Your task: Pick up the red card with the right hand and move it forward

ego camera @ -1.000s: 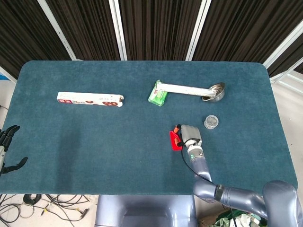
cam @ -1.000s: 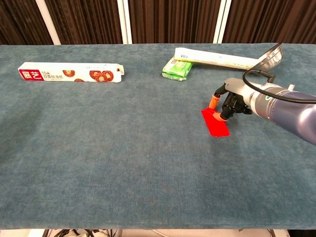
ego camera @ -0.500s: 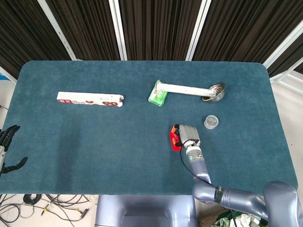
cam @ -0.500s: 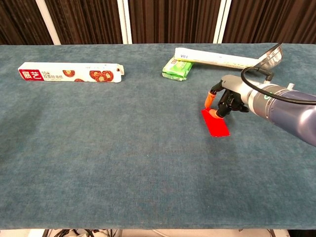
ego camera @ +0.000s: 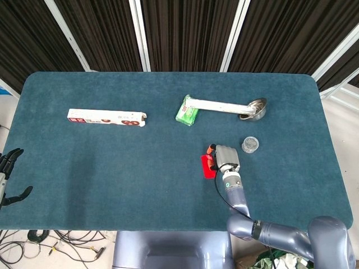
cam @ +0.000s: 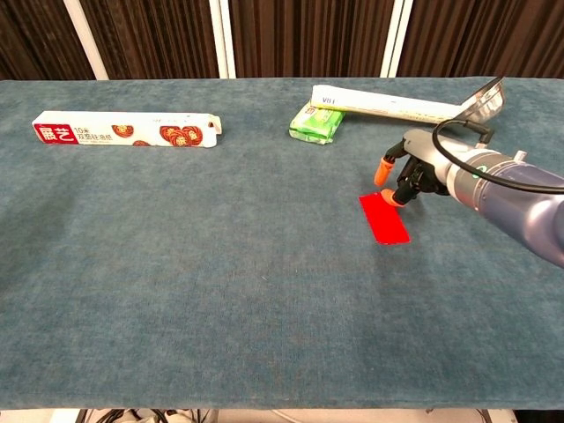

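In the head view, the red card lies flat on the blue counter, just left of the right hand. The fingers with an orange tip reach over the far edge of the card; from here I cannot tell if they touch it. The left hand is at the left border, off the counter, with fingers spread and nothing in them. Farther back lie a long white box, a green packet and a metal ladle whose handle rests on the packet. A small round jar stands near the right hand; what is inside I cannot tell.

In the chest view, the card lies flat on the counter, and the right hand is just behind its far corner. The fingers are curled downward, the orange tip a little above the card, and they hold nothing. The ladle bowl looks empty.
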Action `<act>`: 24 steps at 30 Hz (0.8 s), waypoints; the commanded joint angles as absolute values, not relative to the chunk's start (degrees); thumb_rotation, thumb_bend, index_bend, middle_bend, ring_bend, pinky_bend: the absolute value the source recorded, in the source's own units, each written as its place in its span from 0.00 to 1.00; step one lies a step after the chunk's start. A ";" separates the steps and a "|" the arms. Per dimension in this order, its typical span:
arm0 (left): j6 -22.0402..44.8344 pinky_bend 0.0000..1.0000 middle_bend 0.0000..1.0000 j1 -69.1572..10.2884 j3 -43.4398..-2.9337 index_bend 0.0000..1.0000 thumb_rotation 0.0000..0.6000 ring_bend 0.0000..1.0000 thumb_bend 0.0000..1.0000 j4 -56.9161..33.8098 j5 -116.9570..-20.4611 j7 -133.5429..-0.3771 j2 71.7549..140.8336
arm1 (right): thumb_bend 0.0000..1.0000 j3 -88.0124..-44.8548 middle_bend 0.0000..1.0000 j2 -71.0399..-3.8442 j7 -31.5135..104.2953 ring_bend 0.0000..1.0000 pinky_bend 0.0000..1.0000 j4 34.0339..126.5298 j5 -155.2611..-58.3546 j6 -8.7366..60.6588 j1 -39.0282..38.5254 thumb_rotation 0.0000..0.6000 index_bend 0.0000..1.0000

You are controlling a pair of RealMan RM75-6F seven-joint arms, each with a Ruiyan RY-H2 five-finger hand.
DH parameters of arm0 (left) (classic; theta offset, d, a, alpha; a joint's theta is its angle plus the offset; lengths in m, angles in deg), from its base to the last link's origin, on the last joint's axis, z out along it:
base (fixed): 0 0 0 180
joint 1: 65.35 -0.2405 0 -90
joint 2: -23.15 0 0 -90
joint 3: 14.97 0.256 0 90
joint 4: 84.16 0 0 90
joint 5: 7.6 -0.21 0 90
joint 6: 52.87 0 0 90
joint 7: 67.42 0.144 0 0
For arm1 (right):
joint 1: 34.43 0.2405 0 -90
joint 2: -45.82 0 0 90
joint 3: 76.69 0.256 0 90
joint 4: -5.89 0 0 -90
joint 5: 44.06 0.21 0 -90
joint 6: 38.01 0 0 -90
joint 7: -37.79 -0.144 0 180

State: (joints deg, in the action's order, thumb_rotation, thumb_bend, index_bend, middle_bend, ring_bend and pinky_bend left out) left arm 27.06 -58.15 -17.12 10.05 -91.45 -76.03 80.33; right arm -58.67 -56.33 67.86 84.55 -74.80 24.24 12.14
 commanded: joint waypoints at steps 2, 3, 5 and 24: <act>27.07 0.04 0.06 -58.16 -17.11 0.07 1.00 0.09 0.27 10.00 -91.44 -76.05 80.35 | 0.39 -58.28 0.84 -56.68 68.02 0.91 0.89 83.45 -74.20 23.49 12.19 1.00 0.44; 27.08 0.04 0.06 -58.16 -17.12 0.07 1.00 0.09 0.27 10.00 -91.43 -76.08 80.36 | 0.39 -58.23 0.84 -56.73 68.10 0.91 0.89 83.22 -74.07 23.29 12.21 1.00 0.44; 27.07 0.04 0.06 -58.15 -17.13 0.07 1.00 0.09 0.27 10.04 -91.43 -76.05 80.35 | 0.39 -58.15 0.84 -56.85 68.39 0.91 0.89 82.74 -73.68 22.96 12.26 1.00 0.44; 26.93 0.04 0.06 -58.14 -17.09 0.07 1.00 0.09 0.27 10.09 -91.36 -76.04 80.28 | 0.39 -57.44 0.84 -57.04 69.54 0.91 0.89 82.17 -71.67 21.70 12.12 1.00 0.44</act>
